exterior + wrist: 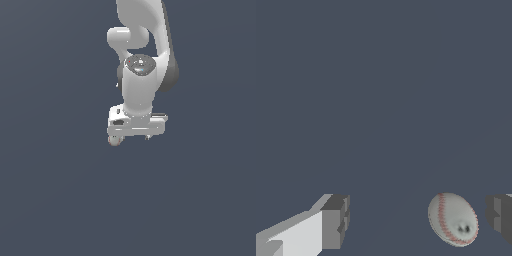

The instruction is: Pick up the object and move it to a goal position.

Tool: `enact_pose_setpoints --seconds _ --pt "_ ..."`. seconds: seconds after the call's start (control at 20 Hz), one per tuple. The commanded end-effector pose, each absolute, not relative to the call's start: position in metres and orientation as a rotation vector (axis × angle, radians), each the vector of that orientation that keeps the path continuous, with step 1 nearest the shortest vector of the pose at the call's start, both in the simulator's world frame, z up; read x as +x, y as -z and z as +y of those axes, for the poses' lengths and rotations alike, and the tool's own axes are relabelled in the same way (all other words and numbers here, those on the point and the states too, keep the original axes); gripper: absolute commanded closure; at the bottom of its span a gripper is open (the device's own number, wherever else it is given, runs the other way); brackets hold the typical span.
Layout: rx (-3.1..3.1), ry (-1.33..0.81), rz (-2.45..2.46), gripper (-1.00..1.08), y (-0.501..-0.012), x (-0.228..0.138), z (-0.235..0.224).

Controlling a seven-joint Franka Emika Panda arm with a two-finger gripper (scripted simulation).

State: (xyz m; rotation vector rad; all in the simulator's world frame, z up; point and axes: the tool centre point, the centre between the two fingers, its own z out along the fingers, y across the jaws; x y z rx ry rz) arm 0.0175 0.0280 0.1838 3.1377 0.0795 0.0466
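The object is a small off-white ball with red stitching (452, 219). In the wrist view it lies between my two grey fingertips (335, 221), much nearer one of them, with a small gap still showing. My gripper (417, 220) is open and its jaws stand wide apart. In the exterior view the white arm points straight down; the gripper (132, 137) hangs under the hand. The ball (115, 141) shows as a small round shape at the hand's end on the exterior view's left. I cannot tell whether the ball touches a finger.
A plain dark blue-grey surface (55, 190) fills both views. No goal marker and no other thing shows.
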Motion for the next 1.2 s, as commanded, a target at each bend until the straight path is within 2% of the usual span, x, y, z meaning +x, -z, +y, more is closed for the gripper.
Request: enact_pose_setpoints --seconds 0.0,0.4,1.15 --pt "3.138 -0.047 0.079 -0.92 -0.184 0.018 0.028" --pt "3.151 -0.054 -0.025 -0.92 -0.191 0.016 0.002" --pt "3.145 -0.051 0.107 -0.92 -0.183 0.01 -0.005"
